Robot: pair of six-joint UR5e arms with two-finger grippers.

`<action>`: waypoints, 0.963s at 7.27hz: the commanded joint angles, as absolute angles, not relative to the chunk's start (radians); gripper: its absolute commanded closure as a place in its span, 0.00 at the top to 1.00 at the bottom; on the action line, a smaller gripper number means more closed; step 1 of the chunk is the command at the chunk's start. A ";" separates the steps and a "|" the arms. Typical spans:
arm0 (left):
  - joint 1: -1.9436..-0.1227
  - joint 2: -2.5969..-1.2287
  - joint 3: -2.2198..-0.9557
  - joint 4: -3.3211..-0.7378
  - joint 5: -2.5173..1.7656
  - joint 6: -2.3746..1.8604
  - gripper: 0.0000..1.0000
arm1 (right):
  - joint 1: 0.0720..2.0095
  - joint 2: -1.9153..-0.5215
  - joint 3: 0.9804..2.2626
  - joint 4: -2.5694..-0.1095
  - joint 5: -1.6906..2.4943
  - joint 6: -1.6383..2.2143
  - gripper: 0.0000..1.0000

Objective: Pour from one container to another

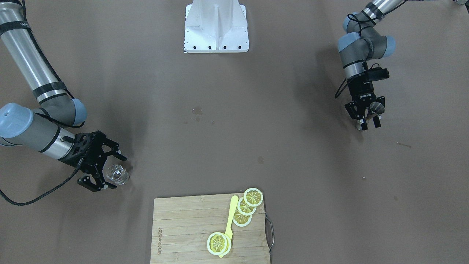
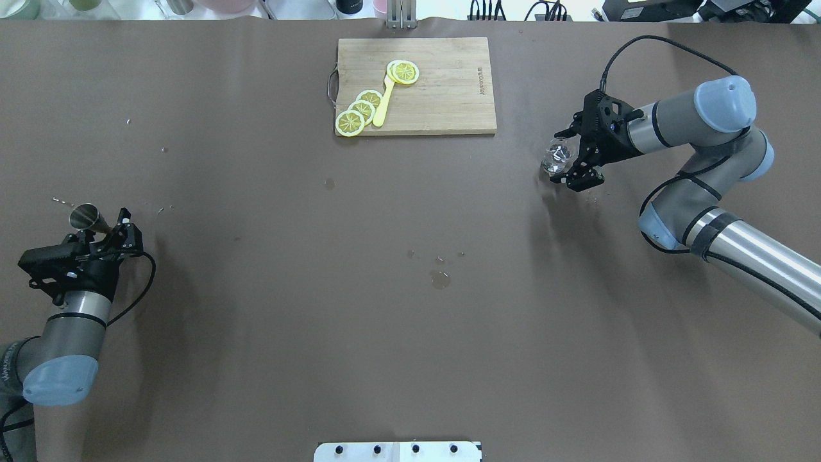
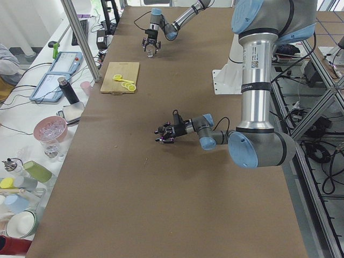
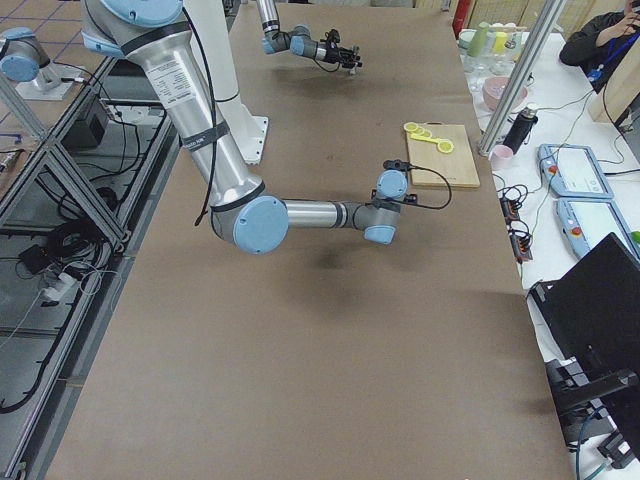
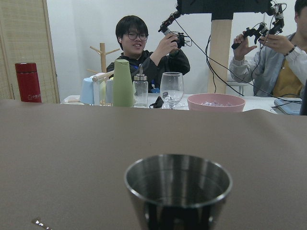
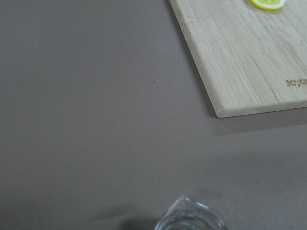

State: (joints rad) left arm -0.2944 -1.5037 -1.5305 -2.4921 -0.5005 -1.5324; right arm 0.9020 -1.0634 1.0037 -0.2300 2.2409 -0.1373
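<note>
Brown surface [image 1: 234,146]: right claw [image 1: 116,172] open around glass [image 1: 118,174] lower left, left claw [image 1: 369,124] around jigger [image 1: 376,107] upper right; side grips would prob. keep rims free.

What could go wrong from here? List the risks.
1. The glass tumbler sits only at the right gripper's fingertips; it may slip when lifted or tilted.
2. The jigger at the left gripper has a narrow mouth and is far across the table; the pour could miss and spill.

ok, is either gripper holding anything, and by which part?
The left gripper brackets the jigger below its rim. The right gripper straddles the glass tumbler at its side walls. The right one is not clamped; whether the left one is clamped cannot be told.
</note>
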 commanded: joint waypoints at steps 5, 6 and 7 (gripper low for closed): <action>-0.255 -1.462 -1.629 -2.490 -0.480 -1.526 0.98 | 0.926 -1.062 1.071 -0.230 2.247 -0.036 1.00; -0.198 -1.441 -1.662 -2.468 -0.435 -1.526 0.98 | 0.931 -1.063 1.087 -0.230 2.249 -0.002 1.00; -0.145 -1.393 -1.675 -2.429 -0.364 -1.528 0.98 | 0.949 -1.065 1.095 -0.232 2.253 0.005 1.00</action>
